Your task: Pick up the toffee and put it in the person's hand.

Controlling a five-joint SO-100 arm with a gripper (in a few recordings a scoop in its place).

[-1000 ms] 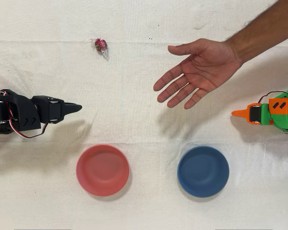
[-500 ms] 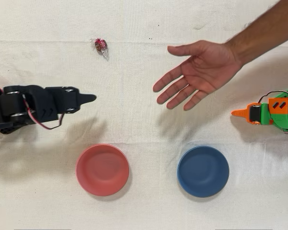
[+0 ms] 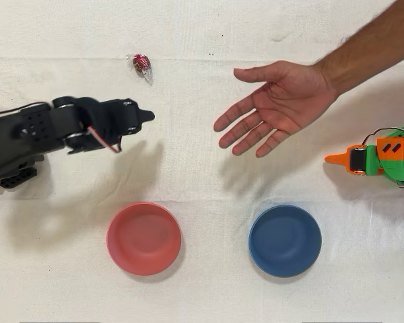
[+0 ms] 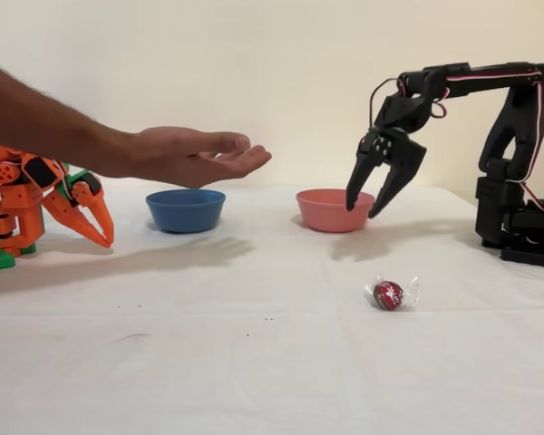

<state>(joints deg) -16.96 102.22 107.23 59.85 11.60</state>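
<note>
The toffee (image 3: 142,63) (image 4: 389,294), a small red sweet in a clear crinkled wrapper, lies on the white cloth. My black gripper (image 3: 147,116) (image 4: 364,205) hangs in the air, open and holding nothing. In the overhead view its tip is below the toffee; in the fixed view it is well above the cloth and farther back than the sweet. The person's hand (image 3: 279,101) (image 4: 192,151) is held palm up above the table, right of the toffee in the overhead view.
A pinkish-red bowl (image 3: 143,238) (image 4: 331,209) and a blue bowl (image 3: 285,240) (image 4: 185,208) stand on the cloth. The idle orange arm (image 3: 380,159) (image 4: 36,204) rests at the right edge of the overhead view.
My black arm has swung from the left edge up and to the right in the overhead view, toward the toffee. The hand has shifted slightly. The toffee has not moved.
</note>
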